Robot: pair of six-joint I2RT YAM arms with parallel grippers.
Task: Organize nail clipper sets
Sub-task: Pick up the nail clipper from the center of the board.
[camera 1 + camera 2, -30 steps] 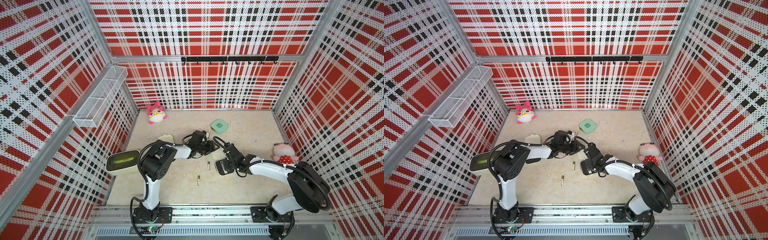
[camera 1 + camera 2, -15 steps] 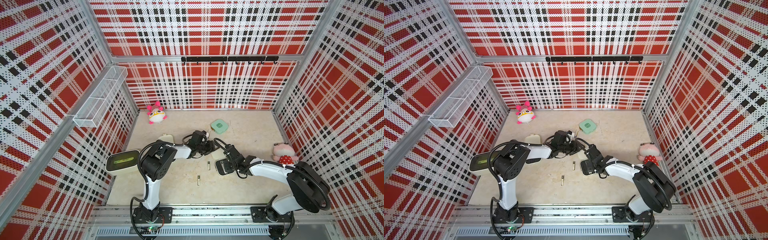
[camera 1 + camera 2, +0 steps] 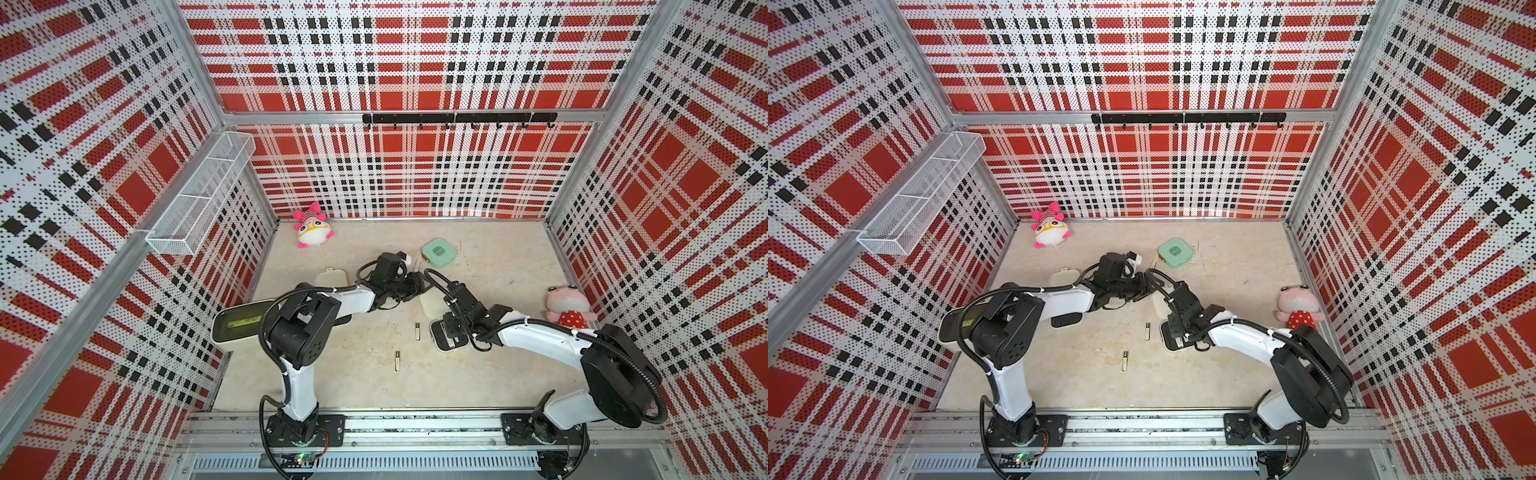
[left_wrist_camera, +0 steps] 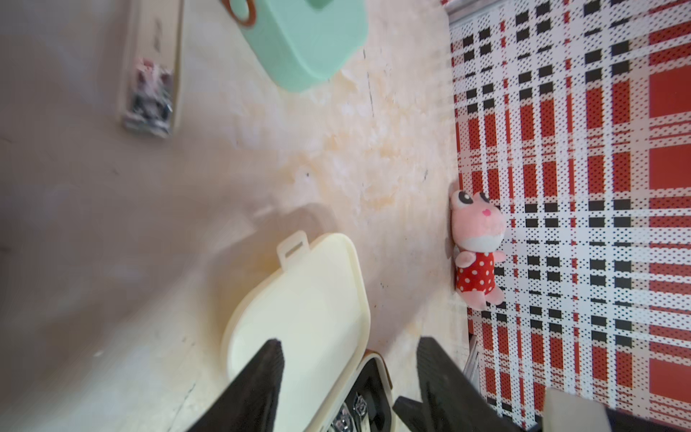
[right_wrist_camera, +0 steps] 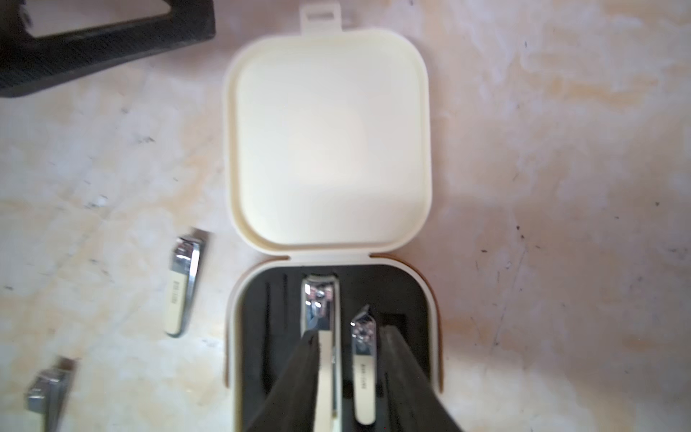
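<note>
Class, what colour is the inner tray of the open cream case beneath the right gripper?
Black. The inner tray shows best in the right wrist view.

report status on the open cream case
Right gripper open over the open cream case, two clippers in its tray. Left gripper open near the lid. Three more clippers loose on the table.

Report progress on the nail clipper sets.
Done: big clipper and small clipper sit in the tray of the open cream case. In hand: right claw, open, straddles them; left claw, open, hovers beside the lid. Left: two loose clippers on the table, a third clipper beside the mint case, lid to shut.
</note>
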